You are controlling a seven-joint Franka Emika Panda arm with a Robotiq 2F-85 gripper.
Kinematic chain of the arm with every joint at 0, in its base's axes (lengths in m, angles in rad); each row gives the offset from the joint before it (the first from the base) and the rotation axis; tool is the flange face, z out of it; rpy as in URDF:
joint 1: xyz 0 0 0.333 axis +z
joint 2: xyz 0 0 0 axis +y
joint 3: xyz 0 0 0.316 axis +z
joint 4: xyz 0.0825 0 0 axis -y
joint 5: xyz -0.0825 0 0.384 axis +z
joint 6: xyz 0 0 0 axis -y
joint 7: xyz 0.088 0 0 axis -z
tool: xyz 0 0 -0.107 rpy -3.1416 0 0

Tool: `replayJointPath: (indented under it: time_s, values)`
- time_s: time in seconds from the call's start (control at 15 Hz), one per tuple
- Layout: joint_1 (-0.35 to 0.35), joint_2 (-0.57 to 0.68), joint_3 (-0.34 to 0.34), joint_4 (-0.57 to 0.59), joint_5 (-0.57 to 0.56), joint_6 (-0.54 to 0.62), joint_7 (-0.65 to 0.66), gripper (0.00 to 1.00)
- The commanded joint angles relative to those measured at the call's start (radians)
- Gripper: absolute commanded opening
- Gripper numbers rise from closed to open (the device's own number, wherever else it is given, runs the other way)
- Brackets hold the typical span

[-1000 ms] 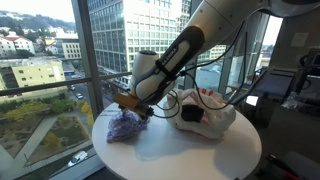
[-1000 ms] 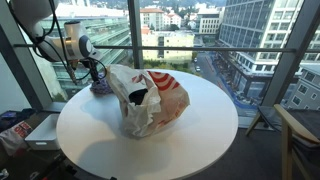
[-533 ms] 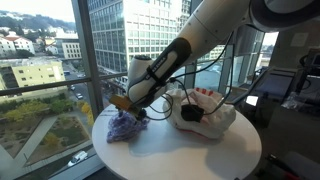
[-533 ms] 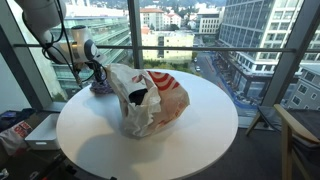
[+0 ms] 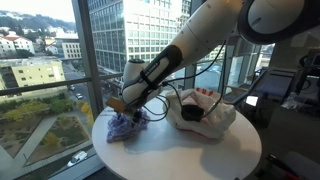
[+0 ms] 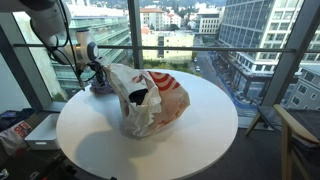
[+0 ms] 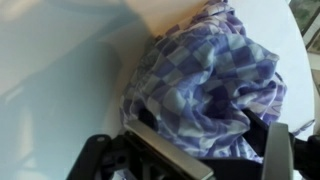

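Note:
A crumpled purple-and-white checkered cloth point(image 5: 125, 128) point(image 6: 101, 88) lies near the window-side edge of the round white table point(image 5: 185, 152) point(image 6: 150, 150). My gripper point(image 5: 122, 108) point(image 6: 97, 73) is right over it, pointing down. In the wrist view the cloth point(image 7: 205, 80) fills the middle and right of the picture and bulges up between the two fingers point(image 7: 168, 157) of the gripper point(image 7: 220, 140). The jaws stand wide apart on either side of the folds, open and not pinching them. A white-and-red plastic bag point(image 5: 205, 110) point(image 6: 150, 98) lies in the middle of the table.
Floor-to-ceiling window glass and its frames stand just behind the table edge next to the cloth. A chair point(image 6: 300, 135) stands at one side. Some clutter lies on the floor point(image 6: 15, 130). A desk with equipment point(image 5: 275, 85) is behind the bag.
The gripper has come down and toward the window, staying over the cloth. The cloth and bag have not moved.

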Motion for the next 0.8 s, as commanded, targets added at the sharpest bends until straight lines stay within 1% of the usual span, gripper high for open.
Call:
replayJointPath:
  time_s: [0.0, 0.07, 0.27, 0.4, 0.47, 0.53, 0.6, 0.73]
  values:
    - [0.003, 0.029, -0.001, 0.084, 0.012, -0.068, -0.004, 0.63]
    - [0.001, 0.03, -0.001, 0.093, 0.012, -0.078, -0.003, 0.53]
    - [-0.012, 0.024, 0.008, 0.105, 0.022, -0.121, -0.005, 0.31]
    - [-0.026, 0.012, 0.021, 0.109, 0.038, -0.207, -0.012, 0.15]
    - [-0.044, 0.004, 0.041, 0.109, 0.054, -0.261, -0.032, 0.08]
    - [-0.054, 0.0, 0.049, 0.112, 0.061, -0.31, -0.039, 0.02]
    - [-0.074, -0.006, 0.072, 0.114, 0.081, -0.359, -0.062, 0.0]
    - [-0.117, -0.019, 0.115, 0.118, 0.129, -0.466, -0.119, 0.0]
